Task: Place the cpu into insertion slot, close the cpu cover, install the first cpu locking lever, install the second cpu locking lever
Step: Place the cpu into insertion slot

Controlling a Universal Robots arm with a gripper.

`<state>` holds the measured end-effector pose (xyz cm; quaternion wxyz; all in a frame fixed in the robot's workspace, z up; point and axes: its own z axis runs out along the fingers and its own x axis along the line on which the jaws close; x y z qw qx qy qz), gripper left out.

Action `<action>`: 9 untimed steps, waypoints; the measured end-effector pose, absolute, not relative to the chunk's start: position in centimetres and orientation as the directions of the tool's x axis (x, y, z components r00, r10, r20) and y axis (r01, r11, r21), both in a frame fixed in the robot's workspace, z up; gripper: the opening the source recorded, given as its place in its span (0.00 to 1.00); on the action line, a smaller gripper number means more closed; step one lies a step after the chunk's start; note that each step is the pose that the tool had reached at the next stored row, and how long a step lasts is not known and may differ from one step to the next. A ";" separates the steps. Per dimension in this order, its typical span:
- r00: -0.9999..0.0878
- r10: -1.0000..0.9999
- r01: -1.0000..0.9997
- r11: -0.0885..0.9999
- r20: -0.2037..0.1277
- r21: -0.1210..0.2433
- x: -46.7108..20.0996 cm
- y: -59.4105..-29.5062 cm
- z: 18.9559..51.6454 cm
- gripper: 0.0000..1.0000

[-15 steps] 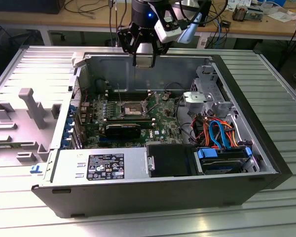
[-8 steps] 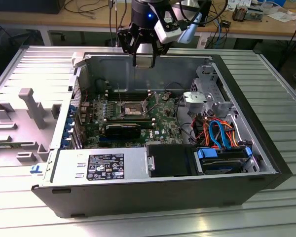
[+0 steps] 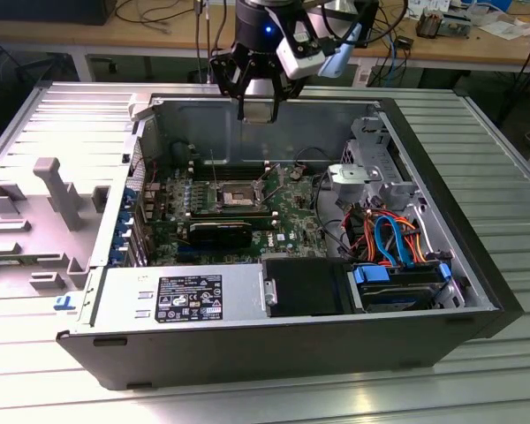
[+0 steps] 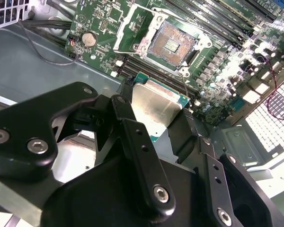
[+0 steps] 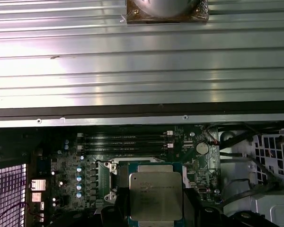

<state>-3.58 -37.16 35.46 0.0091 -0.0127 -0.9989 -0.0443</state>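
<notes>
My gripper point(image 4: 158, 113) is closed to the width of the cpu point(image 4: 151, 101) and pinches it by two opposite edges. It hangs over the open case point(image 3: 477, 265), well apart from the insertion slot point(image 4: 173, 41) on the green board point(image 4: 104, 21) below. Risks noted: the hold bears on the thin edges of a smooth, brushed-metal lid over a green substrate, so slip or tilt is possible. A skewed or off-centre descent could crush the fine coppery contact field inside the slot's silver rim. The black fingers point(image 4: 132, 130) look rigid and would offer little give.
</notes>
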 end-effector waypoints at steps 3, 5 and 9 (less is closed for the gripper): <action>-1.000 0.025 0.026 0.996 0.019 0.088 -3.6 -37.4 35.4 0.54; -1.000 0.025 0.026 0.996 0.019 0.088 -3.6 -37.5 35.4 0.54; -1.000 0.025 0.026 0.996 0.019 0.088 -3.6 -37.6 35.3 0.54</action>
